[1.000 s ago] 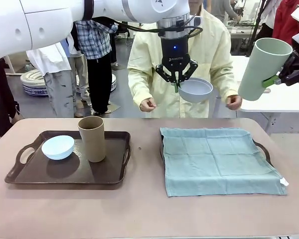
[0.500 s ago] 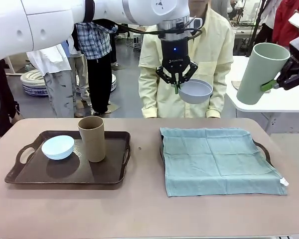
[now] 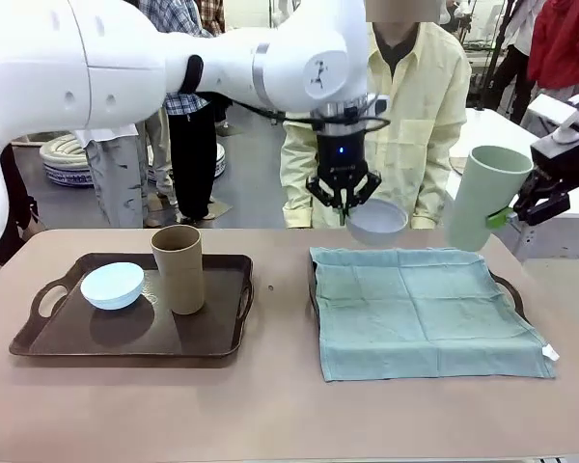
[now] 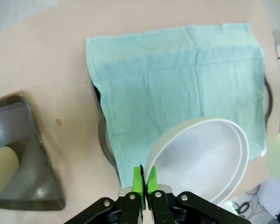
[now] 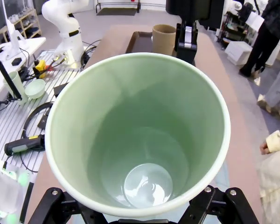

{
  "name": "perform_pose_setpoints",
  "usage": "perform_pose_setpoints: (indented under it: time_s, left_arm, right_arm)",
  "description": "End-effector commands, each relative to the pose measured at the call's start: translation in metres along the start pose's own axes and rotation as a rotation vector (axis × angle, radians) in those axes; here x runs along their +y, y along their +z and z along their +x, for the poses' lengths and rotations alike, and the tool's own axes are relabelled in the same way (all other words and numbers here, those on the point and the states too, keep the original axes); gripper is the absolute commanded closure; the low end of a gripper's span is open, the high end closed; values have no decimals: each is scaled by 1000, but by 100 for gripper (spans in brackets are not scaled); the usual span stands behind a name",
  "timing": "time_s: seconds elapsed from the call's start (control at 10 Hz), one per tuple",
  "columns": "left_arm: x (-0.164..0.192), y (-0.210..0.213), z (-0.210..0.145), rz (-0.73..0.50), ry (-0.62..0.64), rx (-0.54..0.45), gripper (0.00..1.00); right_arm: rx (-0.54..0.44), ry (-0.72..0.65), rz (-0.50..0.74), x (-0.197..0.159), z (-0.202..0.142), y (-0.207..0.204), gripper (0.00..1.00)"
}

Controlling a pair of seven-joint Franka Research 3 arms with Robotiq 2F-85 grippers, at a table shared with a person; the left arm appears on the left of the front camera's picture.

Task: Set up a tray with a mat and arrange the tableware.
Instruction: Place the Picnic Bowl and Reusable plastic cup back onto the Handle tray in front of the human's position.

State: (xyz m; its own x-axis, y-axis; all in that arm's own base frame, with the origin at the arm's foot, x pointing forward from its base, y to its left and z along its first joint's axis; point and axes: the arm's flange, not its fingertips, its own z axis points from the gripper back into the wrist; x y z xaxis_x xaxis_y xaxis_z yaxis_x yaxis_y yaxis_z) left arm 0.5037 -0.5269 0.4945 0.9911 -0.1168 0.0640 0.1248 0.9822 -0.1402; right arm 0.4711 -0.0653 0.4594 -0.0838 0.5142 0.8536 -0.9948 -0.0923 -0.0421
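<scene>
Your left fingers (image 4: 138, 184) pinch the white bowl (image 3: 377, 220) by its rim above the mat's (image 3: 420, 309) far edge. Your right fingers (image 3: 502, 217) clasp the green cup (image 3: 484, 198) nearby. Hazard: the rim-only pinch may let the bowl swing or slip, and the cup and bowl may collide over the mat.

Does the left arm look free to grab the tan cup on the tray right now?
Probably not: the left pincer is shut on the rim of the greyish white bowl. The tan cup itself stands open from above on the dark tray.

mat (image 4: 177, 79) hides most of right tray (image 4: 107, 149); pale green cup (image 5: 140, 135) covers right jaws; tan-brown cup (image 4: 2, 172) cropped
</scene>
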Motion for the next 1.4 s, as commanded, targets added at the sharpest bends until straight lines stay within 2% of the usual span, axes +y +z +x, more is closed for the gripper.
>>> perform_pose_setpoints:
  time_s: [0.0,0.3,0.6,0.8,0.9,1.3]
  left_arm:
    - [11,-16,-4,-34,-19,38,96]
    - [14,-47,5,-91,-26,52,96]
    - [18,-72,10,-84,5,98,96]
    - [17,-64,10,-90,0,101,96]
    - [17,-78,11,-58,11,93,96]
    - [17,-79,12,-56,11,95,96]
  right_arm:
    - [19,17,9,0,-13,-7,16]
    - [23,17,30,-2,-49,-20,16]
    - [19,28,41,-8,-75,-31,16]
    - [28,33,44,-9,-70,-27,16]
    - [9,5,45,-9,-76,-33,16]
    - [9,6,46,-9,-77,-33,16]
